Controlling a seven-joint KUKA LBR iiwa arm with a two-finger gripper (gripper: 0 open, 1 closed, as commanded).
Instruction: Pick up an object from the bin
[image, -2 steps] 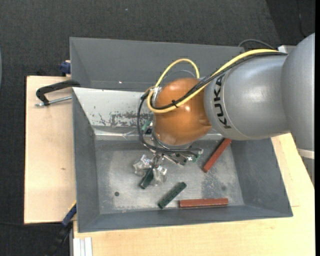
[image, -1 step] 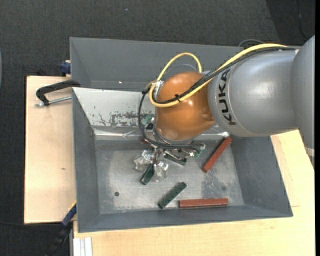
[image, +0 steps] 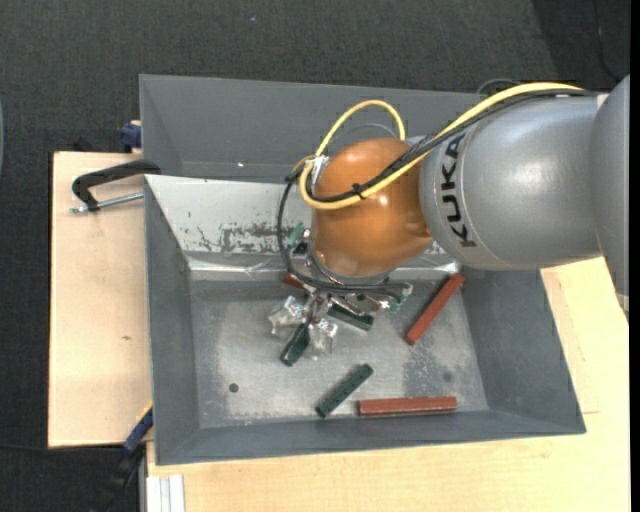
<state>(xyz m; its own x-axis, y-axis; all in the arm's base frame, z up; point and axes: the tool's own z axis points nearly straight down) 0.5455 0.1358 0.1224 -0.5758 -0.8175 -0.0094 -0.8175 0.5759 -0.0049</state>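
The gripper (image: 320, 310) sits over what look like crumpled silvery scraps (image: 288, 316) and a dark green stick (image: 295, 349); whether it grips anything, I can't tell.

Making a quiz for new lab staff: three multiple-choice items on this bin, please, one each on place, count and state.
1. The end effector is A) low over the small heap at the middle B) in the left front corner C) by the right wall
2. Red-brown bars in the bin: A) one B) three C) four
3. The dark green bar outside the heap is A) lying flat B) standing upright C) under a red-brown bar
1A, it hangs amid the heap; 2B, one by the front wall, one slanted at right, one partly hidden by the gripper; 3A, it lies apart on the floor.
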